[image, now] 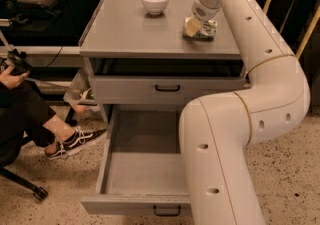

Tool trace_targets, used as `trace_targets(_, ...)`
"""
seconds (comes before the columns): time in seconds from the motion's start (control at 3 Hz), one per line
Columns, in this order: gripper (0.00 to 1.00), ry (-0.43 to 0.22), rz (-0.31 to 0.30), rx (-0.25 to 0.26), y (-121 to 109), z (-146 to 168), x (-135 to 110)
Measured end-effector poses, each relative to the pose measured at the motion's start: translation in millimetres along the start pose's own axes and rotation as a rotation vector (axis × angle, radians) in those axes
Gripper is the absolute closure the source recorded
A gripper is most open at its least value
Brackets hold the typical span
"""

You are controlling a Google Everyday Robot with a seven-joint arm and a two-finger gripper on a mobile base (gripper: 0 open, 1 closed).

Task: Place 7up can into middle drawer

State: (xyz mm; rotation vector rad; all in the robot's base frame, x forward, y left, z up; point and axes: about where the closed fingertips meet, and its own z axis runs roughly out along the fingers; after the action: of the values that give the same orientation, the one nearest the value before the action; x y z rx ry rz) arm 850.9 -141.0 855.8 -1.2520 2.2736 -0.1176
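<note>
The 7up can (206, 30), dented, silver-white and green, lies on its side on the right part of the grey cabinet top (125, 34). My gripper (193, 26) is down at the can's left end, with one pale finger (191, 26) against it. The middle drawer (145, 169) is pulled wide open below, its flat bottom bare, its black handle at the front edge. My white arm covers the drawer's right side.
A white bowl (154, 1) stands at the back of the cabinet top. The upper drawer front (167, 89) is shut. A seated person's leg and sneaker (70, 141) are at the left, by a chair base. Dark shelving runs behind.
</note>
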Motion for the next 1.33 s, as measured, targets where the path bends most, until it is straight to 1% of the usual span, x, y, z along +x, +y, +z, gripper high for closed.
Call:
trace_targets(0.33,0.88,0.0,0.0,0.0,0,0,0)
trace_targets(0.67,1.0,0.0,0.0,0.0,0,-4,-1)
trace_targets(1.0,1.0,-0.043,-0.012,-0.069,14,-23,-1)
trace_targets(1.33,1.0,-0.115,-0.065,-0.205,54,-54,-15)
